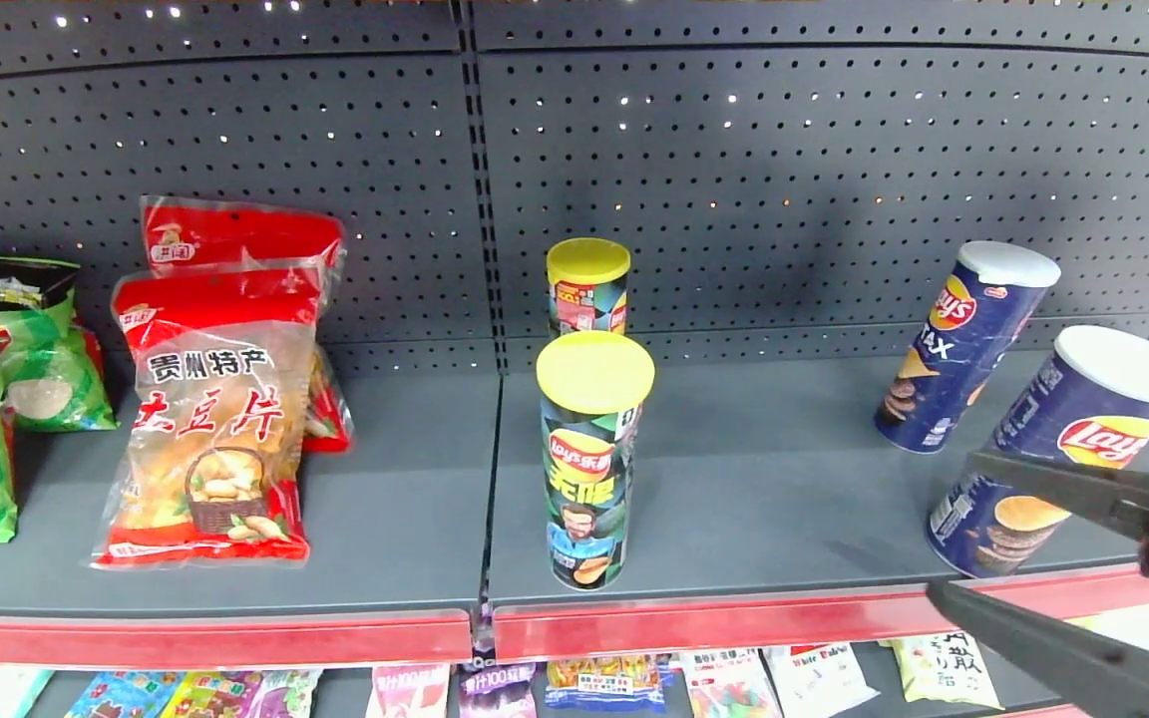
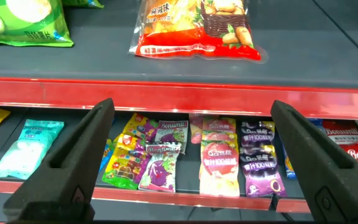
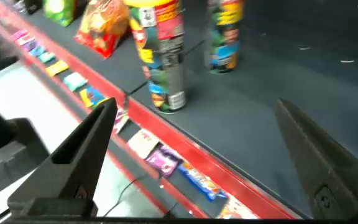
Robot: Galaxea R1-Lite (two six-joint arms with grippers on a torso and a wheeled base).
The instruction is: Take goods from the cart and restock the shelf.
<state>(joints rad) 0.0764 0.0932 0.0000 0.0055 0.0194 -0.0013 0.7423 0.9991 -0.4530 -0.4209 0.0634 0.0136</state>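
Grey shelf point(image 1: 754, 479), yellow-lidded can point(image 1: 589, 469), candy packets point(image 2: 219, 158) below

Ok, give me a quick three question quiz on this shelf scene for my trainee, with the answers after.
1. True or false: the two yellow-lidded cans stand upright, one behind the other.
2. Which lid colour do the blue cans have, on the right side of the shelf? A red, B white, C green.
3. Fill the gap: the right pincer is ____ and holds nothing.
Key: 1 true; 2 B; 3 open.
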